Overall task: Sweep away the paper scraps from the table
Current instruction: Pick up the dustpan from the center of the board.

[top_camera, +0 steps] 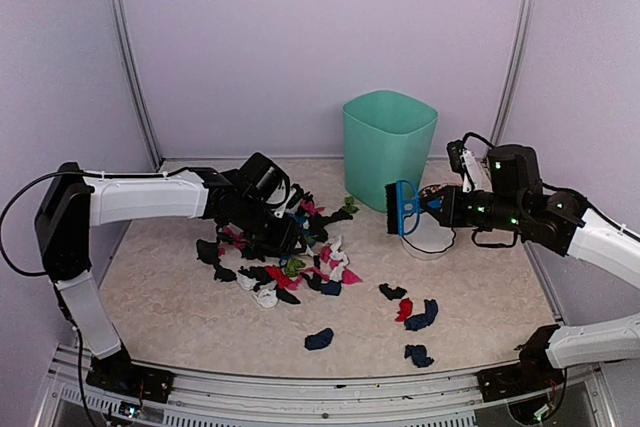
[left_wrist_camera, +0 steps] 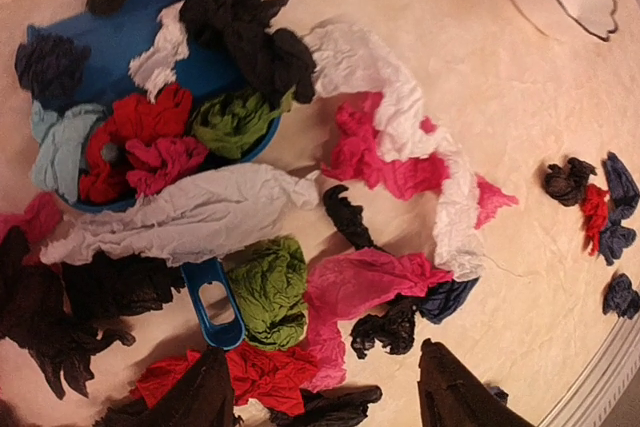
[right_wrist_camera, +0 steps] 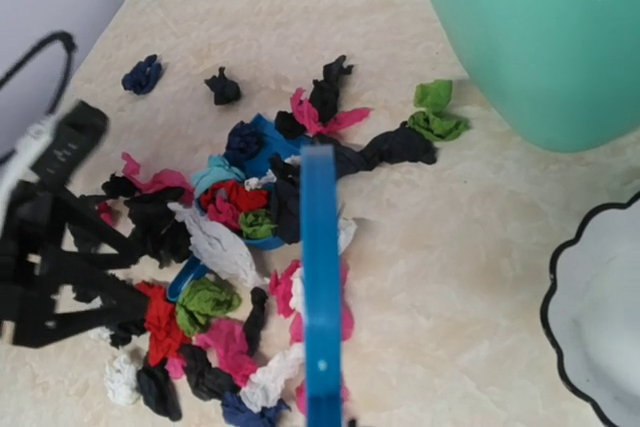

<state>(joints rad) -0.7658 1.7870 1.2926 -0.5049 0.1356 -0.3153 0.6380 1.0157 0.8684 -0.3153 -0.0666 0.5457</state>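
Main heap of paper scraps (top_camera: 283, 277) sits mid-table (top_camera: 180, 297), toward the robot's left of the blue brush (top_camera: 403, 209) and well apart from it. Left arm much the nearer; left gripper (left_wrist_camera: 320, 382) right at the heap.

Blue dustpan (left_wrist_camera: 120, 47) buried in the heap, already carrying red, green, white and black bits. Long axis in the left wrist view runs from the pan at upper left down to the handle (left_wrist_camera: 215, 307). Handle end points at the left gripper and lies just ahead of one finger (left_wrist_camera: 200, 392), not between the two. Fingers spread wide, nothing gripped.

Right gripper (top_camera: 425, 205) clamped on the blue brush, poised by the white scalloped bowl (top_camera: 432, 242) and just in front of the green bin (top_camera: 388, 147). Seen edge-on from the right wrist, brush (right_wrist_camera: 320, 287) runs straight away from the camera, aimed at the heap and pan mouth. Bristles are clear of the table.

Stray dark blue, black and red scraps (top_camera: 420, 315) lie toward the front edge, nearer the right arm, on the near side of the brush.

Judgement: next move turns on taking the handle, then drawing the brush leftward toward the pan; the strays call for a separate pass.
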